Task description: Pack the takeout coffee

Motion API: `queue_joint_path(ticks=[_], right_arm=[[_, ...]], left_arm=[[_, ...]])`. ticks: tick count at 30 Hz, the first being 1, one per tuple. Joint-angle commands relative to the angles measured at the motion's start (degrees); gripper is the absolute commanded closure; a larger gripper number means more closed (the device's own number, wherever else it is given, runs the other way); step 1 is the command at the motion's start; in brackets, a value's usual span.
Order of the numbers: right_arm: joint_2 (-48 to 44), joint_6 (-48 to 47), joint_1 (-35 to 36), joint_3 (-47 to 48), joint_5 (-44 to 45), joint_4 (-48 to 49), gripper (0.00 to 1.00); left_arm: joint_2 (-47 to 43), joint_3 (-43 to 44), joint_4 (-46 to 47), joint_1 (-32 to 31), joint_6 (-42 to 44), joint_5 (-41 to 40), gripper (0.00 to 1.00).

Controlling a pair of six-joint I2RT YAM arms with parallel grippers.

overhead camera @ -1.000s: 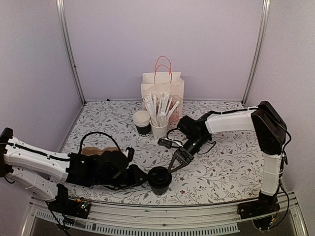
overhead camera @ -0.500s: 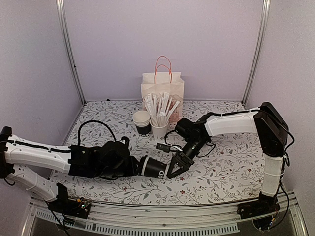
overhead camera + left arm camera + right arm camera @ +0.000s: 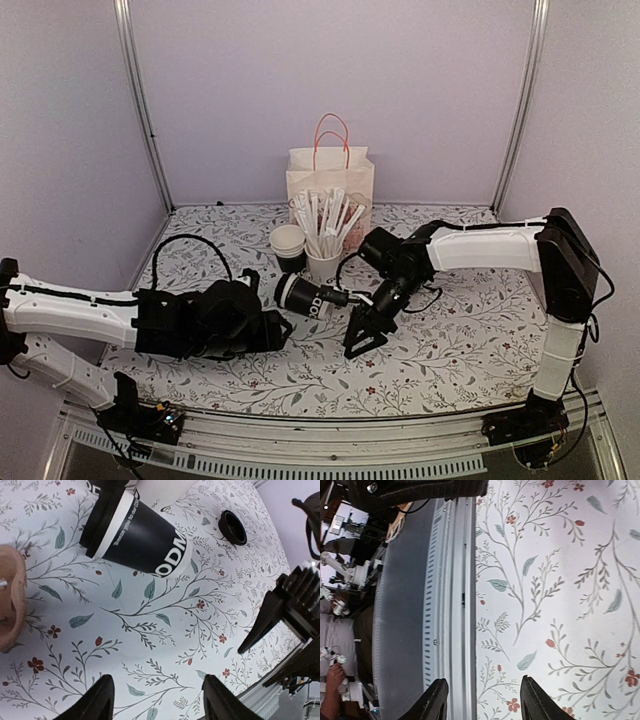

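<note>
Nearest the viewer, two white-and-black robot arms reach in from the near edge of a flower-printed surface [image 3: 450, 330], one from each side. The left claw [image 3: 158, 680] sits low over the surface with its two fingers spread apart and nothing between them. The right claw [image 3: 484, 680] is a little farther in, at the middle. Its two fingers are also spread and empty, pointing down at the printed surface beside the metal rail of the near edge. Just beyond and between the two claws lies the single takeout coffee [image 3: 145, 542]. It is a dark paper cup tipped on its side, touched by neither claw. Its black lid [image 3: 102, 517] is on and faces the left arm. Large white letters on its wall read "ODM", cut off by the curve of the cup. A line of small white print under the rim reads in part "you to our". Right behind it stand one white cup of wrapped sticks [image 3: 324, 265] and, to its left, one stack of lidless white-rimmed cups [image 3: 288, 245]. Farthest back, against the wall, stands one pale paper bag [image 3: 330, 180] with looped orange handles.
</note>
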Motion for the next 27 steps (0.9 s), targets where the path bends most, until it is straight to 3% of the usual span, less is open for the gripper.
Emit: queue_joint_path(ticks=[1,3,6,14,21,27], right_arm=[[-7.44,-1.01,0.38,0.31,17.41,5.87,0.4],[-9.7,-1.8,1.39,0.98,23.42,8.06,0.35],[-10.58,-2.01,3.66,3.25,32.85,11.4,0.27],[-0.31,4.58,8.41,11.62,49.22,14.19,0.26],[8.12,5.83,9.34,16.53,60.4,14.81,0.26],[11.02,6.1,9.69,17.14,64.95,15.12,0.24]], left_arm=[[-5.56,-0.67,-2.69,0.84,1.8,-5.96,0.31],[-8.79,-2.17,-2.49,1.16,2.16,-7.7,0.24],[-14.16,-5.18,-2.24,1.72,1.03,-9.95,0.23],[-27.46,-12.57,-1.48,1.91,-5.5,-12.7,0.23],[-27.1,-11.84,-3.9,1.85,-4.32,-10.74,0.23],[-24.22,-11.6,-1.16,1.84,-2.24,-9.56,0.23]])
